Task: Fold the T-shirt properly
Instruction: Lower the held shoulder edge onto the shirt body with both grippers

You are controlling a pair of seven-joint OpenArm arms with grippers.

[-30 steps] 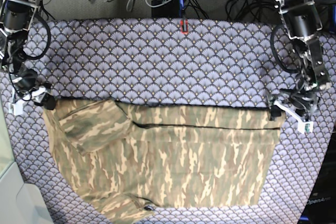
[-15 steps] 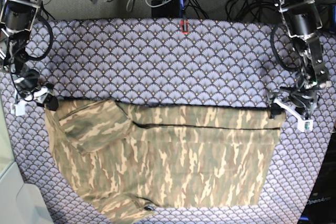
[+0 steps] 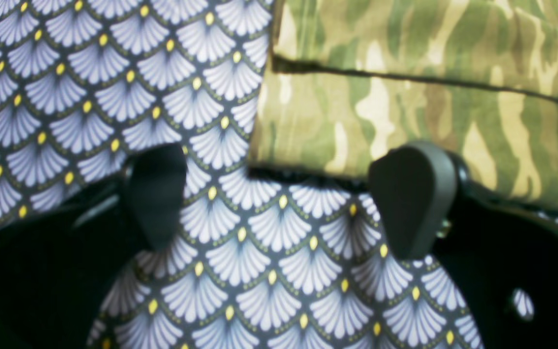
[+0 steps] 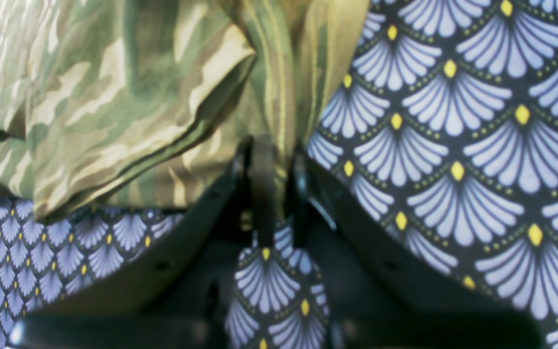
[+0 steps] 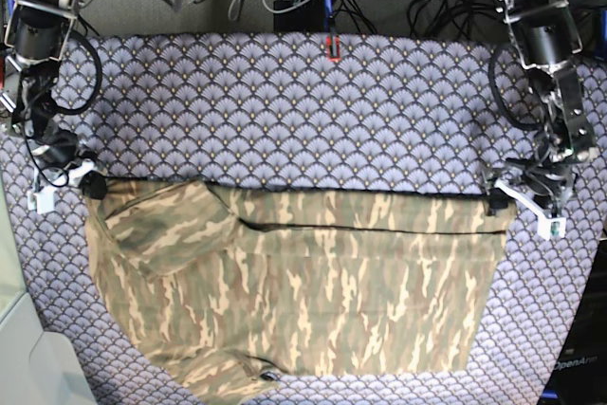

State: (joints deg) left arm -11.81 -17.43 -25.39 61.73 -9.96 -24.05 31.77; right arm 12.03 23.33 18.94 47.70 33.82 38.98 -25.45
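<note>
While right end effector pinches T-shirt corner, left end effector spread, empty

The base camera looks almost straight down from high above the table, far enough to take in the whole T-shirt and both arms at the side edges. The left wrist camera sits low behind its jaws — very near the cloth, facing out between two black fingers toward a corner of the T-shirt. The right wrist camera is just as close, looking along its own jaws at the bunched shirt edge. Each wrist view shares one upper shirt corner with the base view — on the base view's right for the left wrist, on its left for the right.
</note>
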